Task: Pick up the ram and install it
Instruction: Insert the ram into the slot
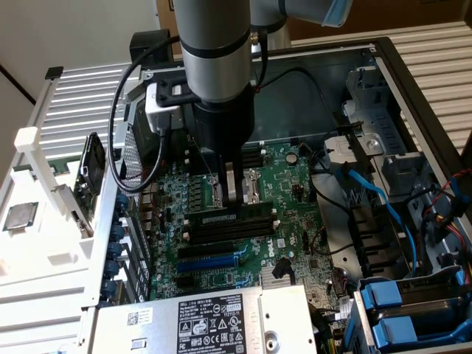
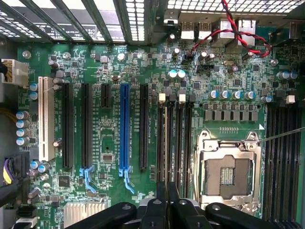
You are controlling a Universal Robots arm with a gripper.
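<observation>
Hand (image 1: pixel 234 198) points straight down inside the open PC case (image 1: pixel 413 70). Its fingers (image 2: pixel 162 205) are pinched narrow on the top edge of the ram (image 1: pixel 210 217). The ram stands on edge in a memory slot near the CPU socket (image 2: pixel 231 167), level, running along the slot. It looks seated or nearly so; can't tell whether the end clips are latched. The other black memory slots (image 1: pixel 228 232) lie just beside it, some on the side toward the socket. The socket is open, with bare contacts inside a silver frame. Blue expansion slot (image 2: pixel 125 129) sits further along the green motherboard (image 1: pixel 295 184). Grey arm (image 1: pixel 217 51) rises above the hand, with a black cable (image 1: pixel 118 110) looping off it. Labelled power supply (image 1: pixel 214 324) is at the near edge. Blue data cable (image 1: pixel 376 199) is toward the exterior view's right. Square silver processor chip (image 1: pixel 21 215) lies outside the case, at the exterior view's left.
</observation>
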